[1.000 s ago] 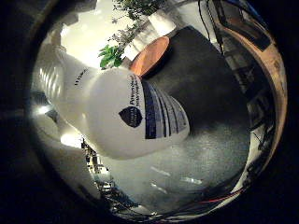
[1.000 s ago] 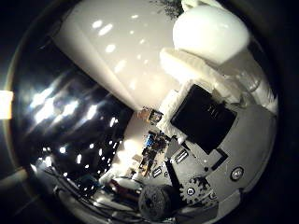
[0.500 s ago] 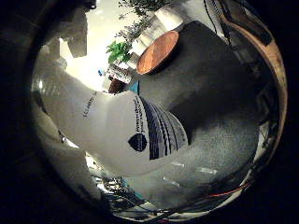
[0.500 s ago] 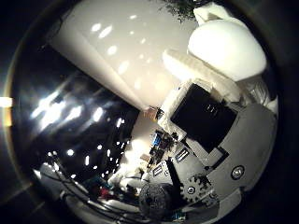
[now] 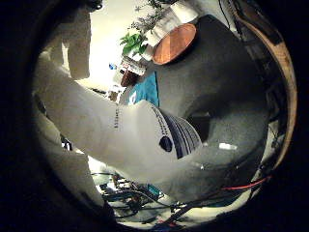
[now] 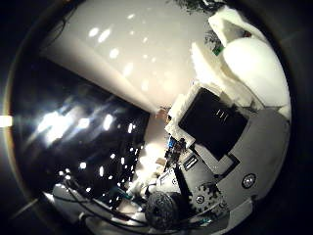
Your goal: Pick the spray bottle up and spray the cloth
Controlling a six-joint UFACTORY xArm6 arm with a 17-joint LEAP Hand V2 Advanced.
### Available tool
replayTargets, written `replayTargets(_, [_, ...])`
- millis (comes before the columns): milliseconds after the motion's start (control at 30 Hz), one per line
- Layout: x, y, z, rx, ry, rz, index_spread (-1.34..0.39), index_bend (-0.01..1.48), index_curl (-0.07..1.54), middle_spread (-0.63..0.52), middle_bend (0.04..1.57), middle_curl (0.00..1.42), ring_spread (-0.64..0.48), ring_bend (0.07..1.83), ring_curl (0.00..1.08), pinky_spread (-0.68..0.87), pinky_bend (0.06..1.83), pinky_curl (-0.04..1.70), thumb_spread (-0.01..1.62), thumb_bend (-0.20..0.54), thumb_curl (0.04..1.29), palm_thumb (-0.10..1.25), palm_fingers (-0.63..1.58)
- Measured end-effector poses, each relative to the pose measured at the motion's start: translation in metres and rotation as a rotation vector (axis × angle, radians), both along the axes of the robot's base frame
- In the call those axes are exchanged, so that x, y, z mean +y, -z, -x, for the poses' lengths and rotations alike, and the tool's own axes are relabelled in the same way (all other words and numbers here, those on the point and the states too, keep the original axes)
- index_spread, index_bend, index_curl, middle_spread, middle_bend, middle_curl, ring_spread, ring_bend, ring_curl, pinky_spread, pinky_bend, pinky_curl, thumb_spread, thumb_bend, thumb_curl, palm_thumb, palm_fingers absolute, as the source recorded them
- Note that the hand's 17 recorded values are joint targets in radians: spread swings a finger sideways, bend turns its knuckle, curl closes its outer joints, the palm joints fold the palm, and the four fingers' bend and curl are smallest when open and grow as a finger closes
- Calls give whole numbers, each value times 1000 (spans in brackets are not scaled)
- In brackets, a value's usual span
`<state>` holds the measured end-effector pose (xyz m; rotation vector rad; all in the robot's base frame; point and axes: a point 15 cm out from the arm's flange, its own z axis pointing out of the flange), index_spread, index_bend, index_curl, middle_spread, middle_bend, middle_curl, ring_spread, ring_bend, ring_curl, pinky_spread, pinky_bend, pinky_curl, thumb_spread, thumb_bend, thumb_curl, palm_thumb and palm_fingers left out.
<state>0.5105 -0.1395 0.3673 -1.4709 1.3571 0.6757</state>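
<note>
The white plastic spray bottle (image 5: 130,140) fills the little-finger view, close against the palm above the grey worktop (image 5: 227,87). The white and black hand (image 6: 230,122) appears curled round it. Likely light, smooth and slippery; best gripped at the neck. Teal cloth (image 5: 145,89) and round wooden plate (image 5: 175,43) lie beyond, with open room between.

Little finger side palm view: the spray bottle (image 5: 135,140) has shifted across the frame since 1.0 s ago; its label (image 5: 176,137) now sits lower and slightly further right. A teal cloth (image 5: 145,92) on the grey table (image 5: 217,82) has come into sight beside the bottle (hidden earlier). The orange plate (image 5: 175,43) lies closer to the frame edge.

Thumb side palm view: the hand (image 6: 225,127) parts have swung slightly, the white fingertip (image 6: 254,68) reaching further outward.
</note>
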Motion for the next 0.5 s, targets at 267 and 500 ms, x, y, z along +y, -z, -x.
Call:
replayTargets(267, [24, -25, 21, 64, -53, 115, -204, 1128, 709, -111, 1336, 625, -150, 1442, 529, -190, 1154, 991, 518, -19, 893, 1031, 1198])
replayTargets(500, [35, -42, 24, 57, -58, 141, -204, 1127, 709, -111, 1337, 620, -151, 1445, 530, -189, 1111, 1062, 520, -20, 916, 1026, 1201])
